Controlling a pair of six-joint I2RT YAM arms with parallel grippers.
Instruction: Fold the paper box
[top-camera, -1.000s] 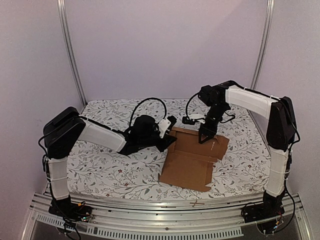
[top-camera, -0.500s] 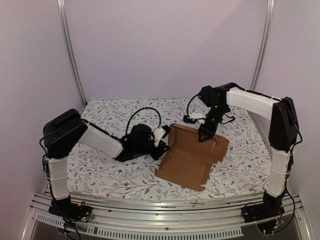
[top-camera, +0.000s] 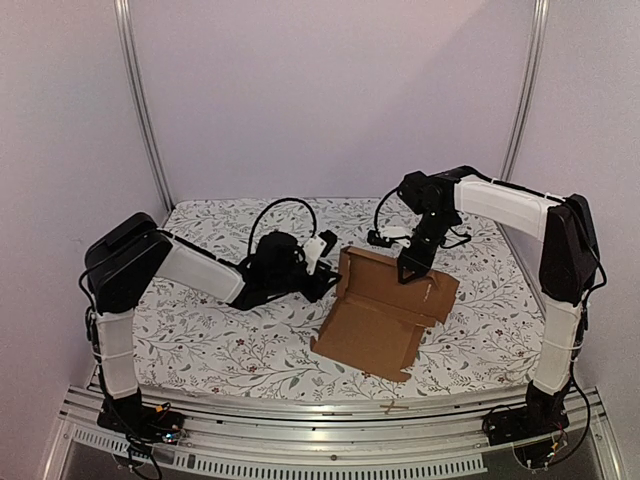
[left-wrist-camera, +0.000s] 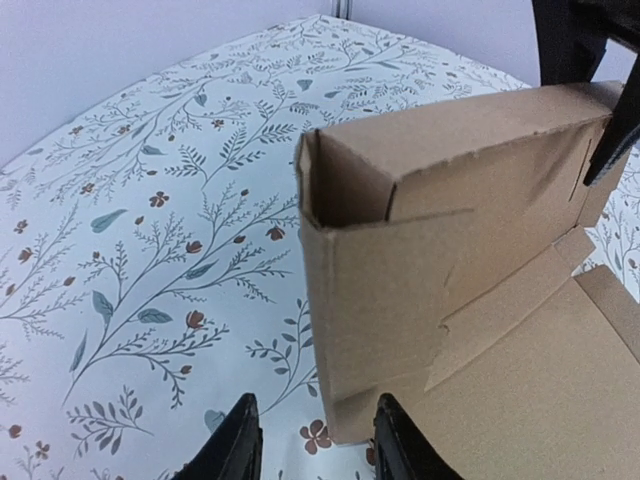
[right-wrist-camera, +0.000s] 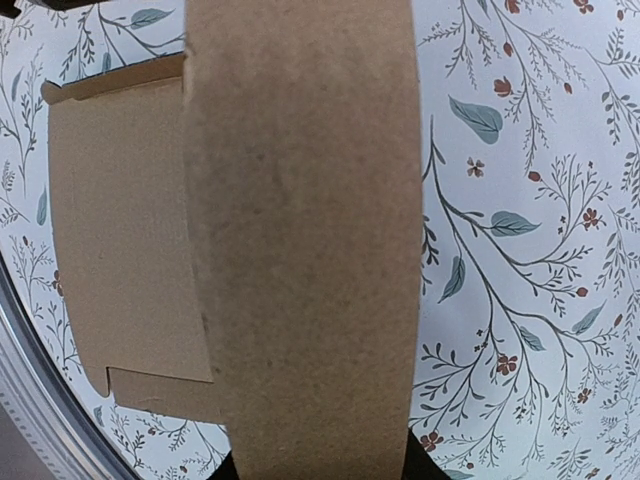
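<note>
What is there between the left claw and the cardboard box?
Only flowered tablecloth. In the left wrist view the left gripper, its jaws apart, sits close to the paper box at its raised corner, with nothing else between them.

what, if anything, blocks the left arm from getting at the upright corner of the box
Probably nothing, so yes. The left gripper is open, just short of the upright corner of the paper box, with only floral cloth between. The right gripper seems to clamp the far wall, clear of that corner.
</note>
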